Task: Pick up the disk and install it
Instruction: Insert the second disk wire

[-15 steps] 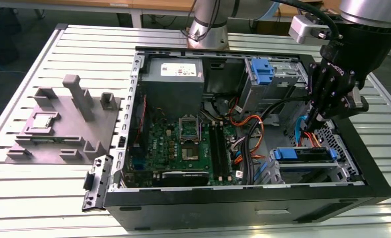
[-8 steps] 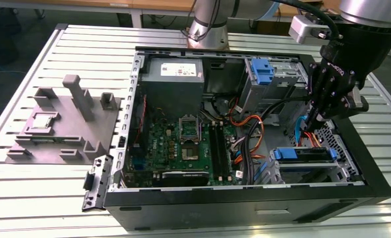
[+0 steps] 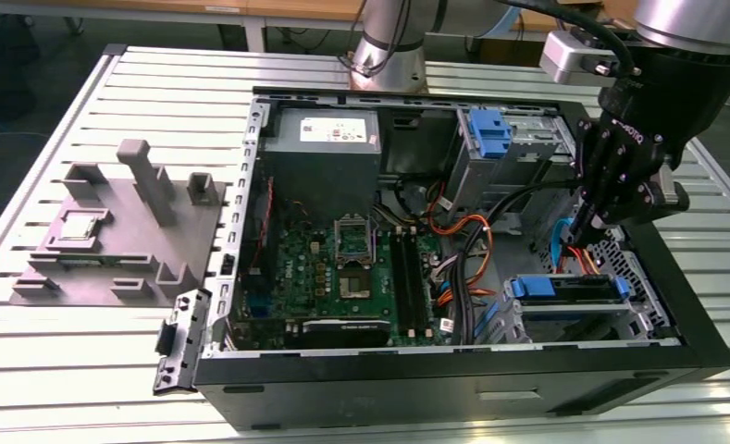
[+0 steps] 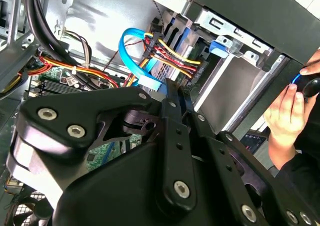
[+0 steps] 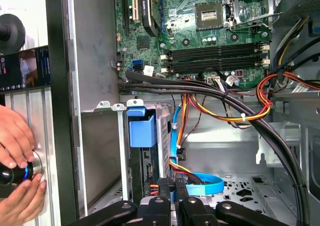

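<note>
The disk (image 3: 564,288) lies in the drive cage at the case's front corner on the exterior view's right, its bright blue carrier facing up. In the first wrist view the blue carrier tab (image 5: 142,130) sits at the cage mouth, with red, yellow and blue cables plugged in at the disk's end. My gripper (image 3: 586,229) hangs just above that cage. Its black fingers (image 4: 176,111) are close together, and their tips reach the cable connectors (image 4: 165,61). I cannot tell whether anything is pinched between them. The gripper (image 5: 172,187) stands right at the blue flat cable (image 5: 202,178).
A person's hands (image 5: 15,141) hold a dark knob outside the case wall. A second blue carrier (image 3: 490,134) sits in the upper bay. The grey power-supply box (image 3: 321,139), the motherboard (image 3: 340,268) and thick black cables (image 5: 225,99) fill the case. A grey fixture (image 3: 112,231) stands beside it.
</note>
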`<move>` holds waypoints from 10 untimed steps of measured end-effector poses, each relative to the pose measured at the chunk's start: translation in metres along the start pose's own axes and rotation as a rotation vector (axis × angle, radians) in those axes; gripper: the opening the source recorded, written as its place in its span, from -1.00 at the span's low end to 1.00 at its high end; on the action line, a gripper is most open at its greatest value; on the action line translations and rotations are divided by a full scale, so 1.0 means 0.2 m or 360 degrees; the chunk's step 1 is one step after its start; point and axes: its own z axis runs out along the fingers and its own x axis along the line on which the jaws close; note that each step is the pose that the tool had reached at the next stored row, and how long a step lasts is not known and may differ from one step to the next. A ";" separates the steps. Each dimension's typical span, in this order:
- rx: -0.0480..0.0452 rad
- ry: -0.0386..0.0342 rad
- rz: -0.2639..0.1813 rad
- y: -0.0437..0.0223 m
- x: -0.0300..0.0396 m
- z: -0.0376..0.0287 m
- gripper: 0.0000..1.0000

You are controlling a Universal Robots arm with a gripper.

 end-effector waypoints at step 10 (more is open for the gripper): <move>0.0000 0.0001 0.0000 0.000 0.000 0.000 -0.68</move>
